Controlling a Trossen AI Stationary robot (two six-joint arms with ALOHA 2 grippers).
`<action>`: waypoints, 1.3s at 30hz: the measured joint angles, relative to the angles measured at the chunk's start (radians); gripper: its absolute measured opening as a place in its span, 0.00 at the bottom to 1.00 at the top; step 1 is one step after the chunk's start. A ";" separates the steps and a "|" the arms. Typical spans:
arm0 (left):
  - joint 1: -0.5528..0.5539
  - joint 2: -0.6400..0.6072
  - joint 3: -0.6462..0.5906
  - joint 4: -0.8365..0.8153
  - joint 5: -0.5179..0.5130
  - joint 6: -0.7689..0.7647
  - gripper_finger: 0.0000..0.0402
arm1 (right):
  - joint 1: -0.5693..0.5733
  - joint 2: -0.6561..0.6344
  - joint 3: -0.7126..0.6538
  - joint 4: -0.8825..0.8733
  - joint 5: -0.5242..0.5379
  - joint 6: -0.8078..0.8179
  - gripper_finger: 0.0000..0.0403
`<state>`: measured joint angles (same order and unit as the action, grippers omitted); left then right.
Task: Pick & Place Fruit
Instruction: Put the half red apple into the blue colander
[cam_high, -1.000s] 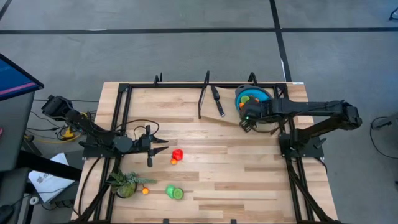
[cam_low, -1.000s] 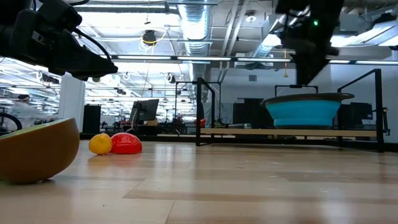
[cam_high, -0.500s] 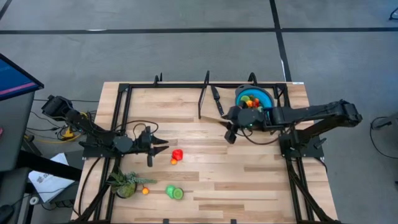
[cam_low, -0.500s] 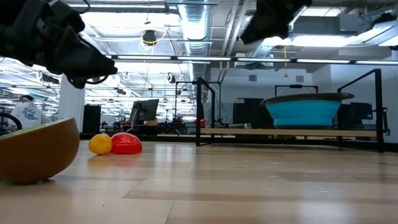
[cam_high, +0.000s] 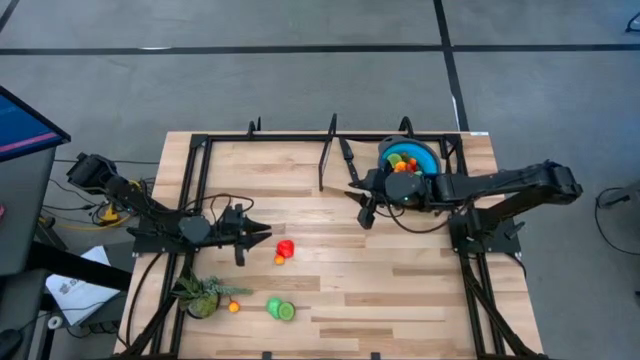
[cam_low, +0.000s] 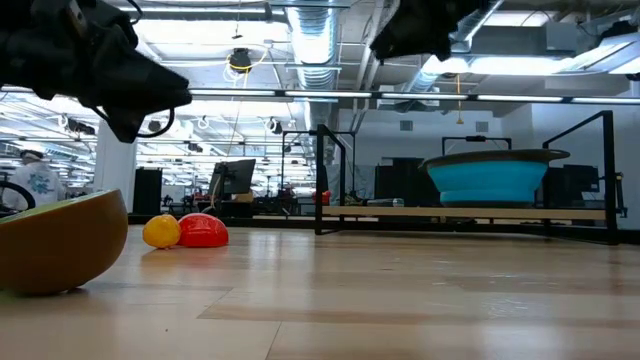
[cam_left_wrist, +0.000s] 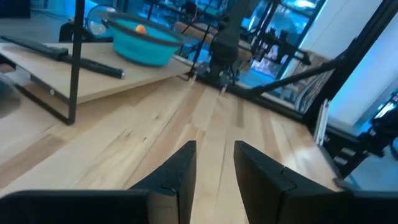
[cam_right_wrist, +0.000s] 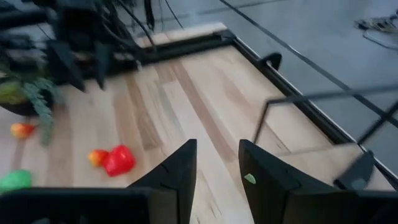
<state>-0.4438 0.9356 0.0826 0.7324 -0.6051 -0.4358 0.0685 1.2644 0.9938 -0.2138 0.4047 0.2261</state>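
A red fruit (cam_high: 287, 247) and a small orange fruit (cam_high: 279, 259) lie side by side on the table left of the middle, also seen in the low view as the red fruit (cam_low: 203, 231) and the orange fruit (cam_low: 161, 231). Green fruit (cam_high: 280, 309) lies near the front edge. The blue bowl (cam_high: 430, 152) at the far right holds several fruits. My left gripper (cam_high: 262, 233) hovers open, just left of the red fruit. My right gripper (cam_high: 366, 215) hangs open over the table, left of the bowl, empty (cam_right_wrist: 217, 165).
A spiky green plant (cam_high: 203, 295) stands at the near left with a small orange fruit (cam_high: 234, 307) beside it. A black-handled knife (cam_high: 349, 162) lies left of the bowl. A black frame (cam_high: 325, 150) rings the table. A big brown fruit (cam_low: 55, 243) fills the low view's left.
My right gripper has swung from above the blue bowl toward the table's left, out over the bare wood, and tipped from pointing down to slanting downward. The fruits in the bowl now show. My left gripper has rolled about its own line while staying in place.
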 joint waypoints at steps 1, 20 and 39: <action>0.000 0.000 0.000 0.013 0.000 0.000 0.26 | -0.002 0.000 -0.008 -0.004 0.000 0.001 0.28; -0.080 0.008 0.000 0.076 0.000 -0.042 0.26 | 0.069 0.000 -0.158 0.123 -0.012 0.131 0.28; -0.205 0.428 0.208 0.106 -0.128 -0.096 0.26 | 0.064 0.000 -0.163 0.255 -0.012 0.052 0.28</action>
<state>-0.6489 1.3639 0.2905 0.8381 -0.7328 -0.5317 0.1328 1.2648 0.8310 0.0410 0.3931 0.2779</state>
